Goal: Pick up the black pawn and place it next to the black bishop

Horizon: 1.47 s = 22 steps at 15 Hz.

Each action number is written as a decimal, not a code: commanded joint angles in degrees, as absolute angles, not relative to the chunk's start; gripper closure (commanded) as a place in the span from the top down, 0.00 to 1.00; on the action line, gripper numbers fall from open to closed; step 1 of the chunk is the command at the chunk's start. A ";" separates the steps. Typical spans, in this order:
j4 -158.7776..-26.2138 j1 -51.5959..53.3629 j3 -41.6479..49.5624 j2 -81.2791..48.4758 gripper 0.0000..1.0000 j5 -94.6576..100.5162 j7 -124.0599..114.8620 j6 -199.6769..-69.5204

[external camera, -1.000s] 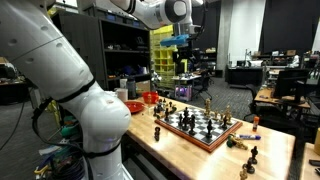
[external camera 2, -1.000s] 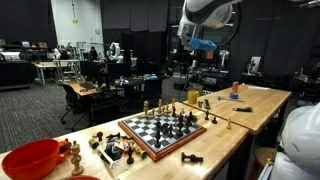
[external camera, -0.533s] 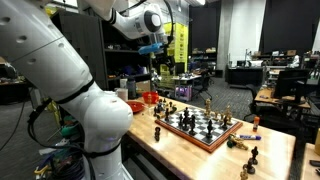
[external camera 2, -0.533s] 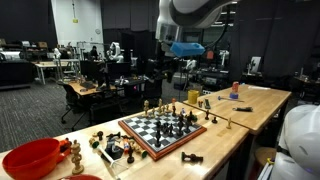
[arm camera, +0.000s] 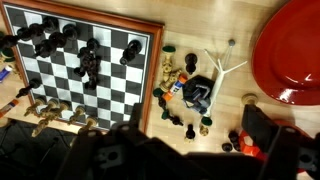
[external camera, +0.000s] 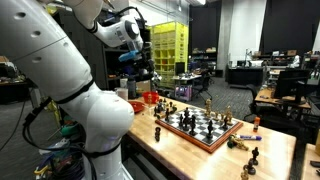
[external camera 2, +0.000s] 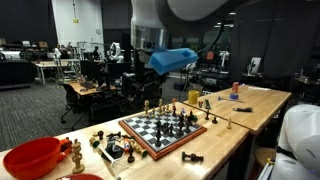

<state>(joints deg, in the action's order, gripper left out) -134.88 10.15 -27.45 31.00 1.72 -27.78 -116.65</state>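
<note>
A robot arm (external camera: 112,24) is swinging away from above the chessboard (arm camera: 85,72) toward the end of the worktop (arm camera: 232,100) where a red bowl (arm camera: 295,50) is sitting. Half a second earlier its wrist was hanging over the board. This suggests it is lining up on the loose pieces and is already descending. The end effector (arm camera: 185,160) is hovering high and pointing down, jaws standing wide apart with nothing between them. In the wrist view, small dark pieces (arm camera: 172,118) are lying between the board's edge and the bowl. Which is the black pawn, or the black bishop, cannot be told.
</note>
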 commanded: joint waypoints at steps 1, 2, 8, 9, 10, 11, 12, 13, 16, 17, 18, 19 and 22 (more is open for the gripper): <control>-134.70 11.17 -26.93 30.64 1.00 2.54 -28.64 -116.48; -134.67 11.16 -26.98 30.65 1.00 2.64 -28.77 -116.47; -140.88 10.78 -21.39 36.95 1.00 0.86 -27.96 -110.99; -142.51 10.55 -20.37 38.56 1.00 0.55 -28.31 -109.99; -144.05 10.27 -19.48 40.04 1.00 0.35 -28.56 -109.07; -145.43 10.09 -18.63 41.24 1.00 0.08 -28.36 -108.10; -147.08 9.91 -17.91 42.48 1.00 -0.22 -28.24 -107.74; -148.46 9.62 -17.45 43.49 1.00 -0.38 -28.30 -107.62; -151.77 8.73 -16.65 44.76 1.00 -0.24 -27.64 -111.82; -151.98 8.20 -16.74 43.80 1.00 0.02 -27.61 -114.14; -152.08 7.71 -16.74 42.89 1.00 0.09 -27.62 -116.40; -151.58 6.85 -16.76 41.05 1.00 0.41 -27.66 -119.22; -149.19 4.21 -16.53 35.54 1.00 1.34 -27.21 -126.55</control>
